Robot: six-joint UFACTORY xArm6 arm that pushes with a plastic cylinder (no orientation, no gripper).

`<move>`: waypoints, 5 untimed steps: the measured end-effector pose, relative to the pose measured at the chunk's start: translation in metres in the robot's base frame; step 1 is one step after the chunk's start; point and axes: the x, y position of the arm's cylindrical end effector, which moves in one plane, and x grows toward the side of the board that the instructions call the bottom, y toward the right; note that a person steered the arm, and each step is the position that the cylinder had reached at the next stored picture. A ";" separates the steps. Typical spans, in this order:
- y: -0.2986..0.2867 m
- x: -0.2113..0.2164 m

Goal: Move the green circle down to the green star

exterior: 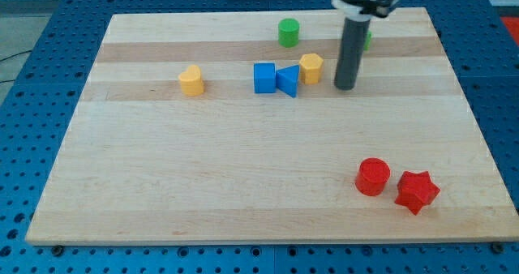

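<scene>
From the view's left: a yellow block (191, 80), blue cube (264, 77) touching a blue triangle (287, 81), green circle (289, 32) at their twelve o'clock, yellow hexagon (311, 67). My tip (346, 87), a plain rod with no pincer, stands at the hexagon's three o'clock; a green block (368, 40), mostly hidden, is behind it. Red circle (373, 177) and red star (417, 191) sit at five o'clock

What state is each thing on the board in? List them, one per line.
my tip: down at the board, right of the yellow hexagon, touching no block
green circle: upright, alone near the view's top
green block: mostly hidden behind the rod
blue cube: touching the blue triangle
blue triangle: between cube and hexagon
yellow hexagon: upright
yellow block: alone, left
red cylinder: beside the red star
red star: lower right
</scene>
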 end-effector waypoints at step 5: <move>-0.167 -0.127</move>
